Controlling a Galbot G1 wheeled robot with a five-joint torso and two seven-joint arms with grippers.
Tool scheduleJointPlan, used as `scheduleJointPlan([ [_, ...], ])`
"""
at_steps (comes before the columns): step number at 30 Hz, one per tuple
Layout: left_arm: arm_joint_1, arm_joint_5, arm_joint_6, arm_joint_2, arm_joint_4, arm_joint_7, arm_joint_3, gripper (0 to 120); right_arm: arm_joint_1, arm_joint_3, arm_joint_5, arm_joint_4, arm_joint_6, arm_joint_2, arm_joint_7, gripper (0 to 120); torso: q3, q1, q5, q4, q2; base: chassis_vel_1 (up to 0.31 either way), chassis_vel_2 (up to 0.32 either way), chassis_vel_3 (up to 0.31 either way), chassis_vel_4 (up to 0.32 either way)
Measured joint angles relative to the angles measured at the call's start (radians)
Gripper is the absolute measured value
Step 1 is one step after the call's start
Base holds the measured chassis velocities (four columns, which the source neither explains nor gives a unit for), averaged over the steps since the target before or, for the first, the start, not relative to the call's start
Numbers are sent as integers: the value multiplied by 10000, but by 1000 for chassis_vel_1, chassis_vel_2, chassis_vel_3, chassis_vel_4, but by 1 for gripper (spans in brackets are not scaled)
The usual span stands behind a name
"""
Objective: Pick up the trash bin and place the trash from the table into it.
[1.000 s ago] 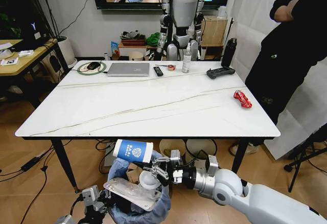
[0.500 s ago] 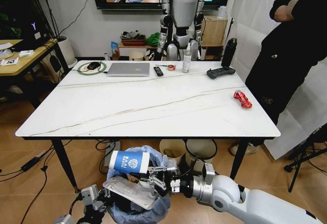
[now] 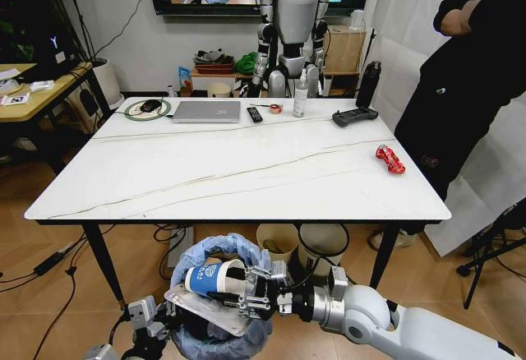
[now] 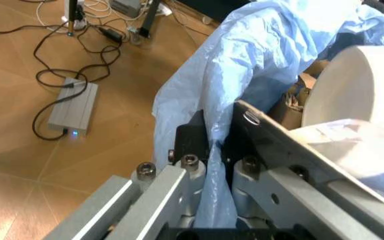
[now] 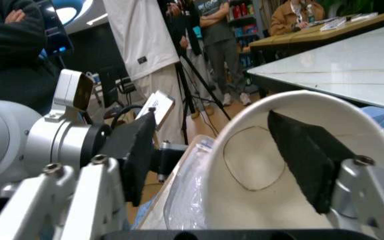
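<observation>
The trash bin (image 3: 215, 337), lined with a light-blue bag (image 4: 259, 55), hangs low in front of the table (image 3: 246, 171). My left gripper (image 3: 154, 320) is shut on its rim and bag (image 4: 209, 165). A blue paper cup (image 3: 210, 279) lies on its side in the bin's mouth, over a clear flat plastic tray (image 3: 205, 309). My right gripper (image 3: 251, 292) is at the cup's mouth and open. One finger (image 5: 305, 155) is inside the cup (image 5: 245, 170), the other finger (image 5: 135, 155) outside, neither touching the wall. A red wrapper (image 3: 389, 159) lies on the table's right side.
A laptop (image 3: 207, 111), remote (image 3: 255, 114), bottle (image 3: 300, 95) and black controller (image 3: 354, 116) line the table's far edge. A cream bucket (image 3: 278, 241) and white bin (image 3: 322, 241) stand under the table. A person (image 3: 468, 89) stands at its right.
My right gripper has come down with the blue cup from above the bin into its mouth. The cup now lies lower, on the tray. The left gripper has kept still.
</observation>
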Motion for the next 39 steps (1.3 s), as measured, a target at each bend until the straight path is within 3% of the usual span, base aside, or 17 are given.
scheduleJointPlan([
  [1,0,0,0,0,0,0,0,0,0,0,0,0,0,0,0,65,0,0,0,0,0,0,0,0,0],
  [6,18,25,2,55,-30,-20,-87,0,-25,101,-149,91,-14,-354,43,88,0,0,-2,0,0,0,0,0,0],
  [11,20,29,1,66,-58,-26,-87,0,-75,242,-350,106,-19,-586,66,99,0,0,-1,0,0,0,0,0,0],
  [39,-43,21,-27,116,61,-10,-70,0,-340,1149,-395,490,100,-1565,67,100,0,0,0,0,0,0,0,0,0],
])
